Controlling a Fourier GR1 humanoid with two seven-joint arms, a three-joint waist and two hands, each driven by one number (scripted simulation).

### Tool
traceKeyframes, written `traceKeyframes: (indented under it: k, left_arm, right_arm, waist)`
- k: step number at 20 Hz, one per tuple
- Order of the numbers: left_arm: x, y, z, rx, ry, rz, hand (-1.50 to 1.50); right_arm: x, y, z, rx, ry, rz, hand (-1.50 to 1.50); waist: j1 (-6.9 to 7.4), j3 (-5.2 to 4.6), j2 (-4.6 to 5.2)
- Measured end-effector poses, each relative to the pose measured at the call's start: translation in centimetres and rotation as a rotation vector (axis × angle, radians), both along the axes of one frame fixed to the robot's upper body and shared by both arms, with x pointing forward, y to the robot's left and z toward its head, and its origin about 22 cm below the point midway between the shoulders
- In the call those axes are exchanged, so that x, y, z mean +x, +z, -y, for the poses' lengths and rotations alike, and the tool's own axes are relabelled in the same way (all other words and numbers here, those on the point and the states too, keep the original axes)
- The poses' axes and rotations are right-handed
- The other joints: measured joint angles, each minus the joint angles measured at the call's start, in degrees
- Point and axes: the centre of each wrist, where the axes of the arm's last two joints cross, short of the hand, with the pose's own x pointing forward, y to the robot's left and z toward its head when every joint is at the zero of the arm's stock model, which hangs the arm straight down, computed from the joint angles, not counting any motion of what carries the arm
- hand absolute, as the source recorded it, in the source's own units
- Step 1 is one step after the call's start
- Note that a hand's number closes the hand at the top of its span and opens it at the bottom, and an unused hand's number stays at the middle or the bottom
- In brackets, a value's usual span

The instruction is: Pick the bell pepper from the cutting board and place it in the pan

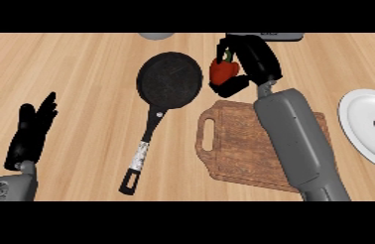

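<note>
Bell pepper (222,71), red with a green stem, was clamped in our right hand (256,58), whose black fingers and thumb curled round it from above and below. We held it just beside the rim of the pan (170,79), at the pan's 3 o'clock, with a narrow strip of worktop (81,69) showing between the two. It sat past the far edge of the cutting board (236,150), at the board's 12 o'clock, and no longer over the wood. Our right forearm (296,139) ran in from 5 o'clock and crossed the board's right half.

The black pan lay bare on the pale wooden worktop, its long handle (143,151) pointing toward 7 o'clock. The brown board, with a slot handle at its left end, lay at the pan's 4 o'clock, close to the handle but apart from it.

Our left hand (31,131) rested at the view's 8 o'clock with its fingers straight and pointing up, holding nothing and well apart from the pan.

A white plate (359,123) showed in part at the 3 o'clock edge. A grey rounded object (156,35) sat at the 12 o'clock edge, too cut off for us to name.
</note>
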Motion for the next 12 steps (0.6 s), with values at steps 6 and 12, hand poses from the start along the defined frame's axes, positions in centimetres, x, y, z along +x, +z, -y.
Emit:
traceKeyframes:
  k: [6, 12]
  left_arm:
    - [1.0, 0.3, 0.4, 0.003, -0.014, 0.008, 0.00]
    - [1.9, 0.8, 1.6, 0.002, -0.057, 0.010, 0.00]
  right_arm:
    - [2.8, -0.6, -4.1, 0.066, -0.014, -0.069, 1.50]
    - [4.1, -2.6, -5.8, 0.062, -0.046, -0.124, 1.50]
  waist:
    - [1.08, 0.00, 0.37]
    - [3.09, 0.01, 0.95]
